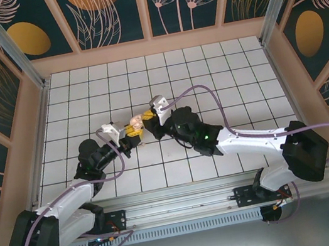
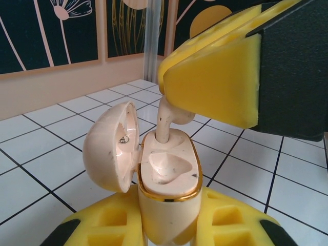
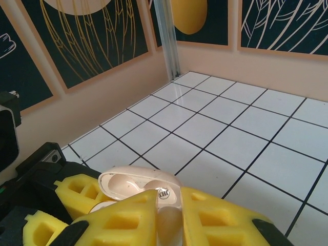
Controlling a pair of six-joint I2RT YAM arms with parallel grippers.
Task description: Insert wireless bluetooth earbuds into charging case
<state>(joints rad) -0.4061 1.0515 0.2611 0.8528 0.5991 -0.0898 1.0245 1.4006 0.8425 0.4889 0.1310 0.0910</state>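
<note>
My left gripper (image 2: 166, 225) is shut on the cream charging case (image 2: 169, 202), which it holds upright with its gold rim up and its lid (image 2: 110, 146) swung open to the left. A cream earbud (image 2: 165, 120) stands stem-down in the case's far socket; the near socket (image 2: 171, 171) is bare. My right gripper (image 3: 170, 218) is shut on that earbud (image 3: 170, 224), just above the open case. From above, both grippers meet mid-table, left gripper (image 1: 130, 135) and right gripper (image 1: 146, 121), with the case (image 1: 134, 127) between them.
White tiled table (image 1: 221, 81) with black grid lines, boxed in by peach-framed patterned walls (image 1: 145, 12). An aluminium corner post (image 3: 166, 36) stands at the back. The arms' mounting rail (image 1: 185, 205) runs along the near edge.
</note>
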